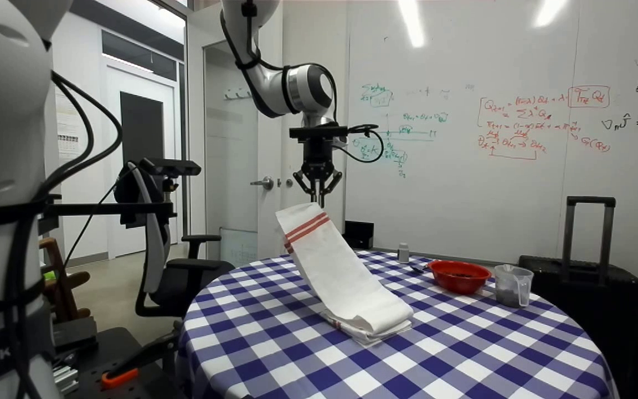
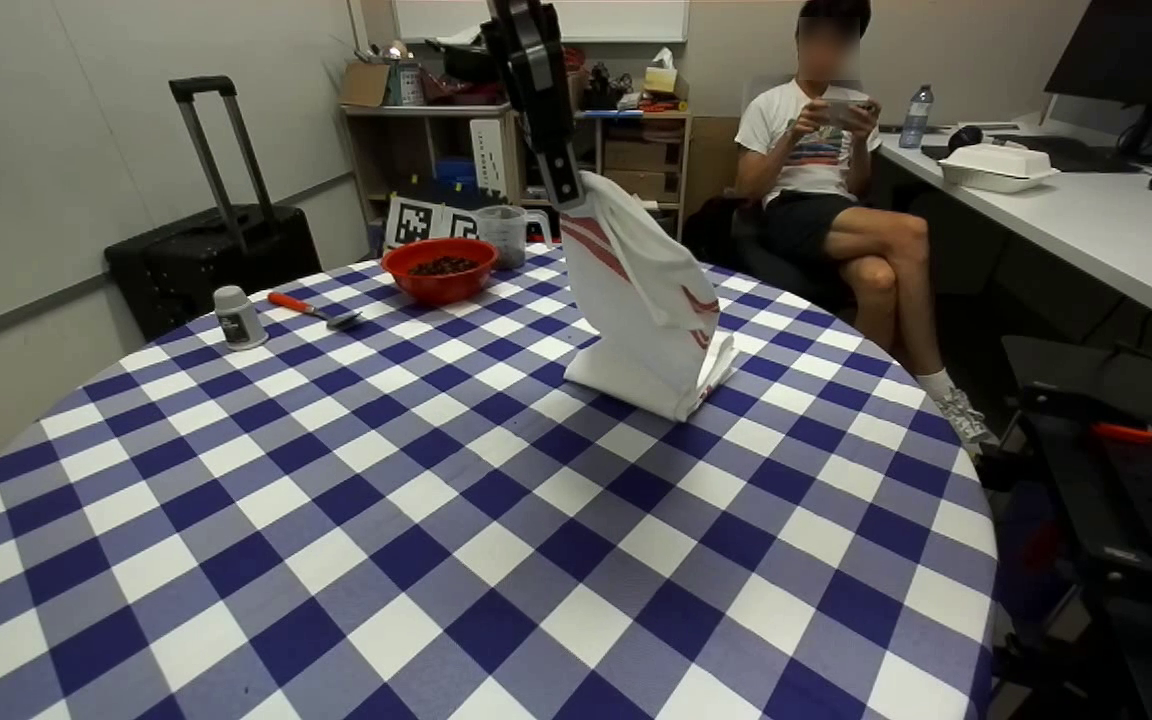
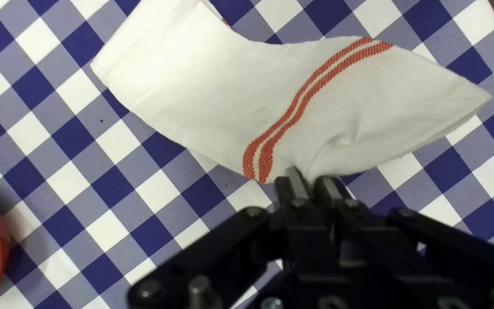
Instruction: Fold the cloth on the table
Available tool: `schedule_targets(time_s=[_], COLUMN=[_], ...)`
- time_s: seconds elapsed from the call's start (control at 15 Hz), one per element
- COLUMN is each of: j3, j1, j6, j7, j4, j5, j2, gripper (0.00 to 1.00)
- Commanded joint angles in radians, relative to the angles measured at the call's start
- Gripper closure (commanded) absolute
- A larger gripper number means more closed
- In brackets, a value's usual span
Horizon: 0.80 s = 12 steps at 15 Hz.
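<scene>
The cloth (image 1: 346, 277) is white with red-orange stripes. Its lower part lies in folded layers on the blue-and-white checked table (image 1: 274, 360), and its striped end is raised at a slant. My gripper (image 1: 317, 200) points down above the table and is shut on the edge of that raised end. In an exterior view the cloth (image 2: 631, 310) hangs from the fingertips (image 2: 568, 190) to its folded base, with a second striped part showing at its side. In the wrist view the fingers (image 3: 309, 180) pinch the cloth (image 3: 212, 77) beside the stripes; one corner sticks out to the right.
A red bowl (image 2: 441, 275) of dark beans and a clear measuring jug (image 2: 504, 237) stand near the table's edge. A red-handled spoon (image 2: 311, 310) and a small grey-white bottle (image 2: 239, 318) are nearby. A black suitcase (image 1: 579, 299) and a seated person (image 2: 816, 150) are beyond the table.
</scene>
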Motion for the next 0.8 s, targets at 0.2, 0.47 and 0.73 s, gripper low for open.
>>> schedule_targets(time_s=[0.2,0.47,0.73], j3=[-0.036,-0.056,-0.071], j1=[-0.032,-0.056,-0.073], j6=[-0.062,-0.085,-0.052], j7=[-0.089,-0.164,-0.21], j4=[0.044,0.009,-0.043], j5=[-0.047,-0.115,-0.198], j2=[0.024,0.008,0.0], gripper=[0.96,0.96,0.96])
